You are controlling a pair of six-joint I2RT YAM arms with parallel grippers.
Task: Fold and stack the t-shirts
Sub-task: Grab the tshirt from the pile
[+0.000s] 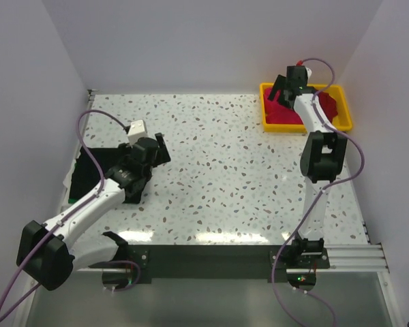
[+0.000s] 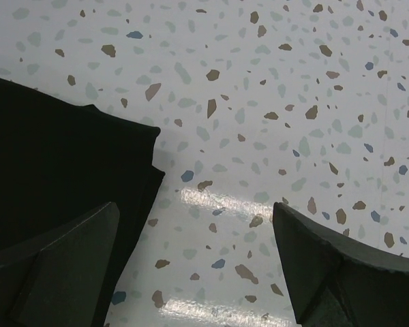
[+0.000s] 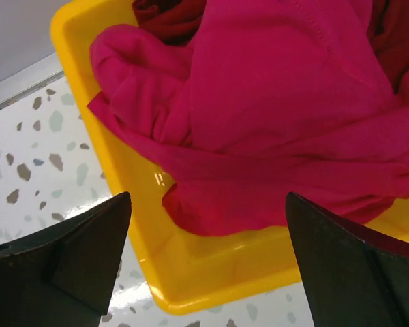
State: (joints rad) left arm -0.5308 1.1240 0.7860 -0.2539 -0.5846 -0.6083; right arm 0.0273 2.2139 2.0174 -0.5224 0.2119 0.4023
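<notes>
While left gripper (image 2: 195,208) and right gripper (image 3: 208,204) are open, pink-red t-shirt (image 3: 279,102) (soft, limp) is best pinched at its bunched 6 o'clock edge.

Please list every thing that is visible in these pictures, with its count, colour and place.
soft pink-red t-shirt: one, pink-red, crumpled in the tray.
dark maroon t-shirt: one, maroon, in the tray, partly covered.
black t-shirt: one, black, on the table's left side.
yellow plastic tray: one, yellow, far right corner.
speckled table: one, white, under everything.
left gripper: one, black, open above the black shirt's edge.
right gripper: one, black, open above the tray.
</notes>
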